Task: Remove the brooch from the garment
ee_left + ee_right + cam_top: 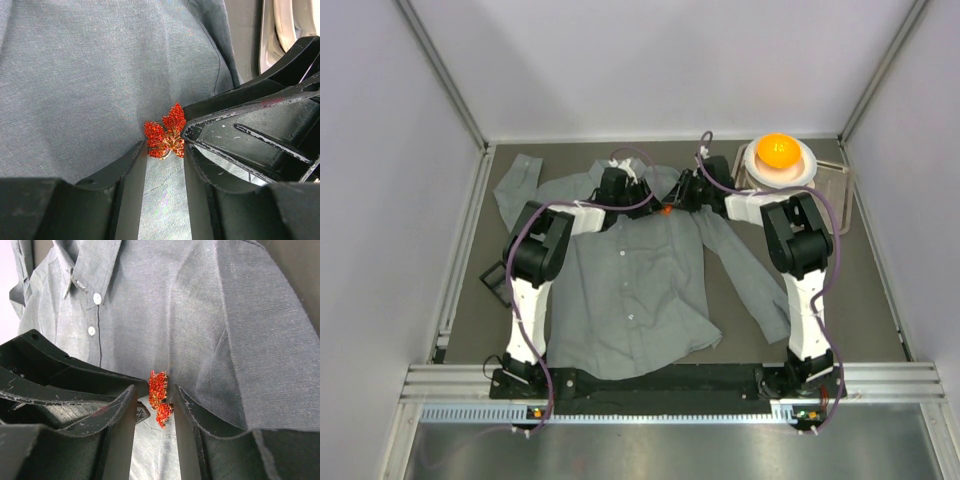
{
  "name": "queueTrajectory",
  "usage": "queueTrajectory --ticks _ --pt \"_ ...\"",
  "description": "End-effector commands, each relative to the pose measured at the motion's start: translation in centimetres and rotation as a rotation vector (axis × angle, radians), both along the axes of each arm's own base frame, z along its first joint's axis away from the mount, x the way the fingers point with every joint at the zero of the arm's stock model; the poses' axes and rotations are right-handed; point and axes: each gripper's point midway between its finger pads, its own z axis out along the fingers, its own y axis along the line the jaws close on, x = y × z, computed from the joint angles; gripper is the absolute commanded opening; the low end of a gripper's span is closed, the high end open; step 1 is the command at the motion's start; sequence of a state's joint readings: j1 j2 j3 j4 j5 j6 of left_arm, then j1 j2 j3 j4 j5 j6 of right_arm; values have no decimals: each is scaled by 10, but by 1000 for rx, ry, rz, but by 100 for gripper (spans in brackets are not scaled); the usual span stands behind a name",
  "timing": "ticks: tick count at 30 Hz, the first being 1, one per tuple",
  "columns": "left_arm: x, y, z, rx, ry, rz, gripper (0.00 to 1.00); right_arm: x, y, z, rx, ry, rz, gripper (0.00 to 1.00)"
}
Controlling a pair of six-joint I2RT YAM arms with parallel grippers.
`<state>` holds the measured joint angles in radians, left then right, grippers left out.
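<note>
Two arms reach over one garment (pixel 630 285), a grey button-up shirt spread flat across the middle of the dark worktop (pixel 880 300), its collar toward the far edge. One sleeve runs to the far left corner.

Left gripper (pixel 165 149): positioned over the shirt's chest just below the collar. Its fingers stand a narrow gap apart, with the brooch (pixel 166 135) lying at their tips. Whether the pads actually press on the brooch cannot be determined from the left wrist view.

Brooch: small red-orange leaf-shaped ornament, lying on the cloth beside the button placket, roughly central and toward the far edge of the worktop.

Right gripper (pixel 154 392): meets the left gripper tip to tip at the brooch. Its fingers are slightly parted. The brooch sits edge-on between them, close against one finger, with bare cloth showing on the other side.

Far right corner: one shallow tray (pixel 837 195) carries a white bowl (pixel 804 172). The bowl contains a single orange bowl (pixel 777 150).
</note>
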<state>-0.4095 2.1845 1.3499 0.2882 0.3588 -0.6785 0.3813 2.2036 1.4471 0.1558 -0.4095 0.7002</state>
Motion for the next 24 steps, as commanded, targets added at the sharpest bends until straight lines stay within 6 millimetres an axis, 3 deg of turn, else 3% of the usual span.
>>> queueTrajectory --ticks 1,4,9,16,24 --pt "-11 8 -2 48 5 9 41 -7 15 34 85 -60 80 35" --pt "-12 11 7 52 -9 20 43 -8 17 31 94 -51 88 35" --pt "-21 18 23 45 -25 43 54 -11 16 36 107 -69 92 35" --pt "-28 19 28 4 30 74 57 -15 19 42 129 -83 112 35" --pt "-34 17 29 -84 150 95 46 -13 24 46 164 -96 128 35"
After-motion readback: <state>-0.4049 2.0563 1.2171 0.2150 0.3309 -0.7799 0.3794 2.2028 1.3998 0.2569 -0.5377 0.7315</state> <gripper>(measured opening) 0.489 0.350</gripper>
